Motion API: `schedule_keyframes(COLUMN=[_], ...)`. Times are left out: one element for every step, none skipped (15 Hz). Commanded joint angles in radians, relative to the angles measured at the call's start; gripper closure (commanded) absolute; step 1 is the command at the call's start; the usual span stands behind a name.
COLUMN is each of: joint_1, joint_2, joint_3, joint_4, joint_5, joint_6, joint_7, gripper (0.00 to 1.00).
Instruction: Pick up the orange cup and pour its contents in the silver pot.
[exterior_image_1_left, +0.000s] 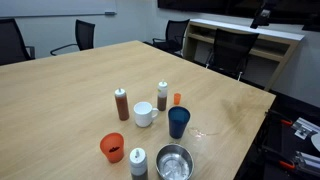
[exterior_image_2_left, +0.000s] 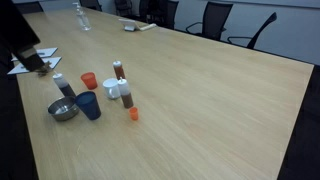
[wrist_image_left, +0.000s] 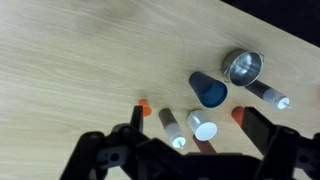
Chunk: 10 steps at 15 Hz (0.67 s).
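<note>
Claw (wrist_image_left: 195, 122) spread wide and empty, orange cup (exterior_image_1_left: 112, 147) near silver pot (exterior_image_1_left: 163, 165), labels illegible

Black claw (wrist_image_left: 193, 125), chunky jointed links (matte)

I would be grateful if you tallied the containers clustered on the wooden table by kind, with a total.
Cups: 3, the orange cup, the small orange cup and the dark blue cup
Mugs: 1, the white mug
Pots: 1, the silver pot
Bottles and shakers: 3, the brown bottle, white bottle and grey-topped shaker
Total: 8
</note>
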Motion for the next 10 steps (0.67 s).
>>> schedule_keyframes(joint_1=[-0.019,-0.012,0.007,0.031,0.051,0.073,0.094,0.111,0.121,0.127], joint_2=[0.002,0.013,0.024,0.035,0.046,0.064,0.087,0.115,0.147,0.178], joint_3=[0.016,0.034,0.048,0.073,0.100,0.135,0.169,0.203,0.239,0.267], joint_4=[0.003,0.030,0.059,0.090,0.120,0.155,0.192,0.230,0.265,0.295], joint_5=[0.009,0.009,0.027,0.051,0.073,0.092,0.104,0.105,0.088,0.075], joint_6=[-0.005,-0.020,-0.053,-0.081,-0.103,-0.119,-0.135,-0.147,-0.154,-0.158], joint_7=[-0.008,0.015,0.022,0.037,0.055,0.084,0.111,0.141,0.170,0.196], gripper=[0.00,0.00,0.00,0.00,0.00,0.00,0.00,0.00,0.00,0.00])
